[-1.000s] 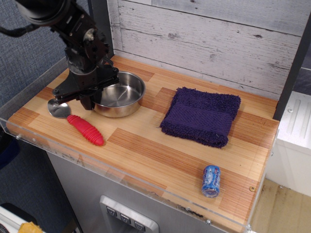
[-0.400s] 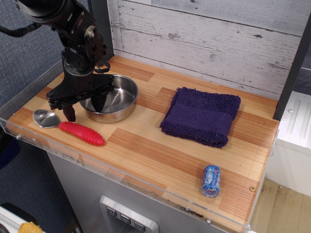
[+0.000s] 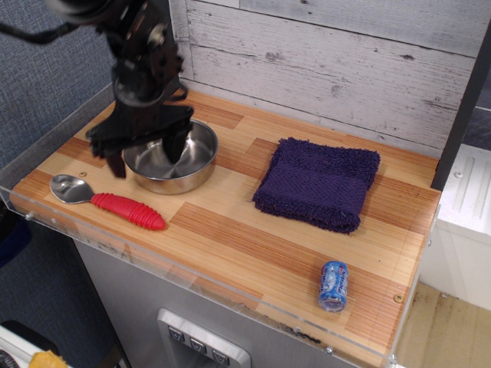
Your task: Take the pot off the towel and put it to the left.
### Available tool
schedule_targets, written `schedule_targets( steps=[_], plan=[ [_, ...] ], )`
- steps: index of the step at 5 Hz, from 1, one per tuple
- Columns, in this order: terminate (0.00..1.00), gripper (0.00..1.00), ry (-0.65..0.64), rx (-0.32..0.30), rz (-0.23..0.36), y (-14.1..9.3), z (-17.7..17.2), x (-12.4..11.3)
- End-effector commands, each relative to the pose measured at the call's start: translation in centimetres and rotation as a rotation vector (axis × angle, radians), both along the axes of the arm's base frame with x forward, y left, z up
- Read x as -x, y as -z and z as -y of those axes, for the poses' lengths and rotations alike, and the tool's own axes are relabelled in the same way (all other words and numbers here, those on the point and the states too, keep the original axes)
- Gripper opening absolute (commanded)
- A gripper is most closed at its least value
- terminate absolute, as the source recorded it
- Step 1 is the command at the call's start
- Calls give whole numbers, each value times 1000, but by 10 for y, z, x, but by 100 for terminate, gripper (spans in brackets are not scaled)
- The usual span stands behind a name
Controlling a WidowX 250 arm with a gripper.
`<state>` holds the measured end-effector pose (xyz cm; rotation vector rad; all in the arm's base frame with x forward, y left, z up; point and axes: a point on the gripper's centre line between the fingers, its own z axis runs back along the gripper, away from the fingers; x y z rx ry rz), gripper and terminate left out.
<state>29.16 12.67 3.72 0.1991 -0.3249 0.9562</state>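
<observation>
The shiny steel pot (image 3: 193, 156) stands upright on the wooden table top, to the left of the dark purple towel (image 3: 318, 184) and apart from it. The towel lies flat with nothing on it. My gripper (image 3: 146, 157) hangs over the pot's left side with its fingers spread. One finger (image 3: 116, 162) is outside the left rim and the other (image 3: 176, 148) is over the pot's inside. It holds nothing.
A red-handled metal spoon (image 3: 115, 205) lies in front of the pot near the front left edge. A small blue can (image 3: 334, 285) lies on its side at the front right. A clear plastic rim (image 3: 192, 285) runs along the table edge. A plank wall stands behind.
The pot slid a little left with the gripper, and the spoon shifted left and turned. The gripper has since lifted slightly and stands open over the pot.
</observation>
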Motion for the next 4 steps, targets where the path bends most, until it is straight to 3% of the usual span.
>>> schedule_targets(
  steps=[1, 3, 4],
  plan=[
    [0, 100, 107, -110, 170, -72, 23, -12],
    [0, 100, 107, -110, 170, -72, 23, -12],
    [100, 100, 107, -110, 170, -72, 23, -12]
  ],
)
